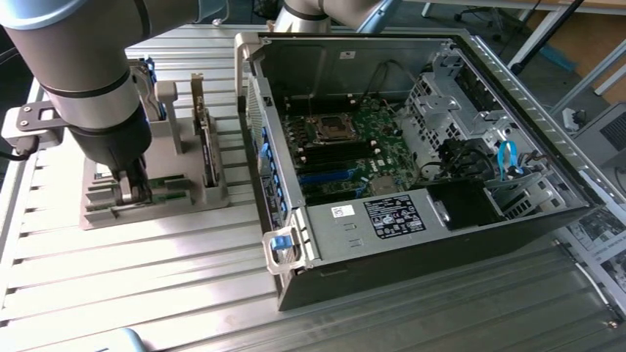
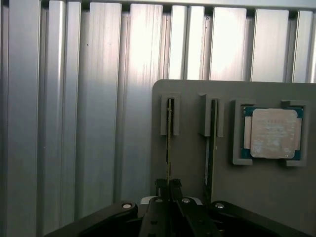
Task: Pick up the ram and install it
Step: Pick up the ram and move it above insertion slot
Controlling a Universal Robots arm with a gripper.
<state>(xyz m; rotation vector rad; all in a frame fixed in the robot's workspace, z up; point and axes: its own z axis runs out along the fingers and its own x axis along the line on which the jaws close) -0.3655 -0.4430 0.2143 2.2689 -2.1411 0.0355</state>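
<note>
The ram (image 2: 169, 133) stands on edge in a slot of the grey holder (image 2: 187, 158), seen as a thin green strip. My gripper (image 2: 168, 186) is down over the middle of it, its black fingers (image 2: 159, 187) shut on the ram's thin edge. In the exterior view the gripper (image 1: 132, 189) reaches down into the holder (image 1: 186, 202) on the exterior view's left, and the arm hides only the middle of the held stick. The open computer case (image 1: 411, 220) lies on the exterior view's right, with the motherboard's long memory slots (image 1: 338, 158) exposed.
A second stick (image 2: 212, 143) stands in the neighbouring slot, close beside the gripper. A square silver processor (image 2: 274, 133) rests in a pocket of the holder. Another board (image 1: 205, 139) stands upright in the holder. The case's side wall (image 1: 259, 139) rises between holder and motherboard.
</note>
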